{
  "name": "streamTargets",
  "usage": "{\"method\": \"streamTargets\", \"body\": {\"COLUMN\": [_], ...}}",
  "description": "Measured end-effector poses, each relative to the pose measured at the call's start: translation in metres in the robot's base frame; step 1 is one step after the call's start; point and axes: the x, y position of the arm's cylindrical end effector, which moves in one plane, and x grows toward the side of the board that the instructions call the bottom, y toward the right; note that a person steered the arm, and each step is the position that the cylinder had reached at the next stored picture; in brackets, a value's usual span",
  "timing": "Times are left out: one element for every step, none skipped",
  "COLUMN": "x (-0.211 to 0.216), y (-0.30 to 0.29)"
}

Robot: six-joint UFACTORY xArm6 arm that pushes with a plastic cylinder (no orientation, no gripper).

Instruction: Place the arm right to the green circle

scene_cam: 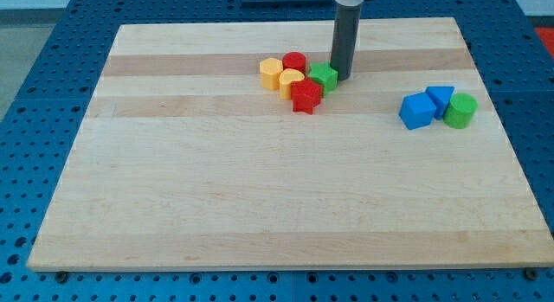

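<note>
The green circle (460, 111) stands at the view's right on the wooden board (260, 198), touching a blue block (441, 99) and next to a blue cube (418, 111). My tip (341, 77) is far to the view's left of the green circle, near the view's top centre. It touches the right side of a green star-shaped block (325, 76). That block belongs to a cluster with a red cylinder (294, 62), a red star (305, 96), a yellow hexagon (272, 73) and a yellow heart-like block (290, 81).
The board lies on a blue perforated table (35, 60). The rod (345, 42) rises from my tip to the view's top edge.
</note>
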Motion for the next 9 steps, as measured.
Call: {"method": "streamTargets", "body": {"x": [0.000, -0.007, -0.018, -0.028, -0.033, -0.033, -0.033, 0.004, 0.045], "y": [-0.003, 0.014, 0.047, 0.085, 0.117, 0.147, 0.180, 0.212, 0.217]}}
